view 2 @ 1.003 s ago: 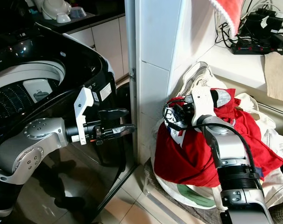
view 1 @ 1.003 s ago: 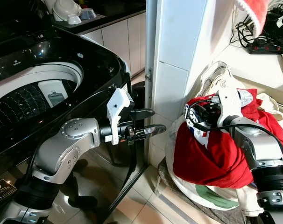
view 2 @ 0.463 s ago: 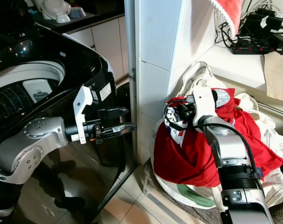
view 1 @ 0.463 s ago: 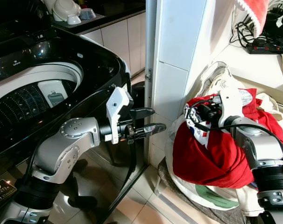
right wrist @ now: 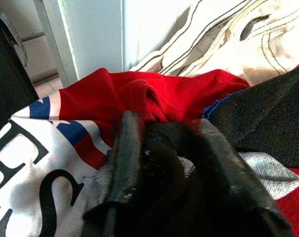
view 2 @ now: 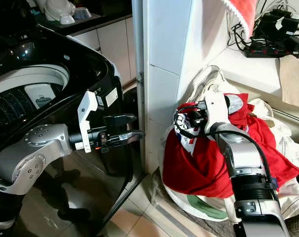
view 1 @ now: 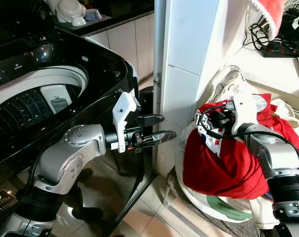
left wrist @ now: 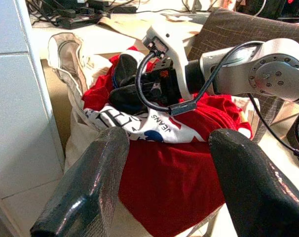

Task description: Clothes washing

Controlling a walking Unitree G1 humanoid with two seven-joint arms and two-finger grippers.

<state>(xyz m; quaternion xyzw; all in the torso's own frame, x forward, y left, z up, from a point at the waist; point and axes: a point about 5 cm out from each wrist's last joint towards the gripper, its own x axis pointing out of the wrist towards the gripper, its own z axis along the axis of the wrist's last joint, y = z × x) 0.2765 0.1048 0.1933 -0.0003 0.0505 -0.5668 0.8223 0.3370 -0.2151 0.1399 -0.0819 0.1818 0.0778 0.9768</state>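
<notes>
A heap of clothes fills a cream laundry bag (view 1: 223,81) against the white wall. On top lies a red shirt (view 1: 223,168) with a white printed patch (left wrist: 139,123). My right gripper (view 1: 213,120) is sunk into the top of the heap, and its fingers (right wrist: 125,163) are shut on a dark garment (right wrist: 164,163) beside the red cloth. My left gripper (view 1: 168,125) hovers open and empty between the heap and the black top-loading washing machine (view 1: 105,64). The machine's drum (view 1: 31,103) stands open.
A white tiled pillar (view 1: 189,49) stands between the machine and the bag. A ledge behind the bag carries a power strip with cables (view 1: 282,47). A red and white cloth (view 1: 268,12) hangs above it. Bowls (view 1: 70,10) sit on the counter beyond the machine. Tiled floor (view 1: 149,212) lies below.
The right gripper has shifted a little at the top of the heap, its fingers still in the clothes. The left arm holds its place.
</notes>
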